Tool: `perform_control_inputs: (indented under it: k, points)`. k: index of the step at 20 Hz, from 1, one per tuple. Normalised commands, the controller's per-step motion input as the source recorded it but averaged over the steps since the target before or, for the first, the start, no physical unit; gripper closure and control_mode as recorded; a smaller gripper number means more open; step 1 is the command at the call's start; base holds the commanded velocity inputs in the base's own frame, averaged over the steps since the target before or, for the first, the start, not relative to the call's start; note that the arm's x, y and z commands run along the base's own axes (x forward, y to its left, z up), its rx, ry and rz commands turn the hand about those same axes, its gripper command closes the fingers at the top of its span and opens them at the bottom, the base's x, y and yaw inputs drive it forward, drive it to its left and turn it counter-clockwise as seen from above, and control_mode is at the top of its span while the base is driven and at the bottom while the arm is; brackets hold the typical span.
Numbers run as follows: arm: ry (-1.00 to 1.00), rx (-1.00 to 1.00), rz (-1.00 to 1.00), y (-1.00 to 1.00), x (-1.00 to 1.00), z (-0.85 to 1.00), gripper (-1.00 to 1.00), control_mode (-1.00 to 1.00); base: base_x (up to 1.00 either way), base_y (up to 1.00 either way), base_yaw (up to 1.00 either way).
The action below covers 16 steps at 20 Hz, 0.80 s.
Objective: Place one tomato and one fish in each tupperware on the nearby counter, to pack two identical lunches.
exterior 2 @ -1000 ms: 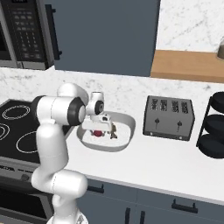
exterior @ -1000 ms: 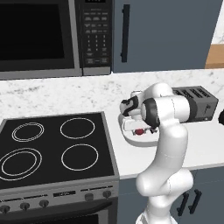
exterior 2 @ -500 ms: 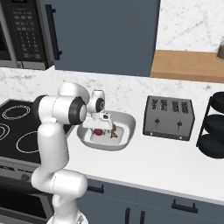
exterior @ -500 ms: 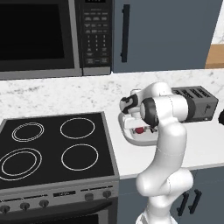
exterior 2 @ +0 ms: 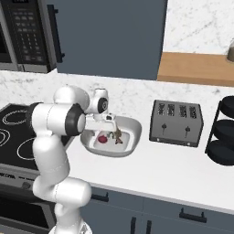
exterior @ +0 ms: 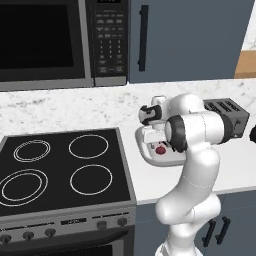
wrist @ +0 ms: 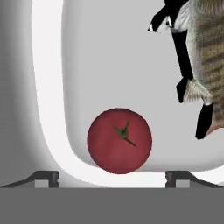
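**Arm bent over the tray**

White counter (exterior 2: 183,164) carries the tupperware (exterior 2: 130,142), with the tomato (wrist: 119,140) and the fish (wrist: 209,65) lying inside. Above it the arm folds at the elbow, wrist pointing down; the gripper (wrist: 111,176) hangs with jaws spread wide, holding nothing.

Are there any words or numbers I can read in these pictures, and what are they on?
Microwave keypad: rows of small pale marks on the buttons, too small and blurred to read.
Stove front panel: a faint pale mark above the knobs, unreadable.
Toaster, tupperware, tomato and fish: no writing on them.
So there is nothing here that can be read.
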Motion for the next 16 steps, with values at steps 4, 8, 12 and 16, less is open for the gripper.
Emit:
perform_control_inputs:
  k: [4, 8, 12, 16]
  points:
    - [-0.14, 0.0, 0.0, 0.0, -0.58, 0.68, -1.0, -1.0, 0.0, 0.0, 0.0]
    - [-0.12, 0.01, 0.0, 0.0, -0.95, 0.62, -1.0, -1.0, 0.0, 0.0, 0.0]
    - [-0.15, 0.01, 0.0, 0.14, -1.0, 0.53, -1.0, -1.0, 0.0, 0.0, 0.0]
    - [-0.18, 0.03, 0.0, 0.07, -1.0, 0.39, -1.0, -1.0, 0.0, 0.0, 0.0]
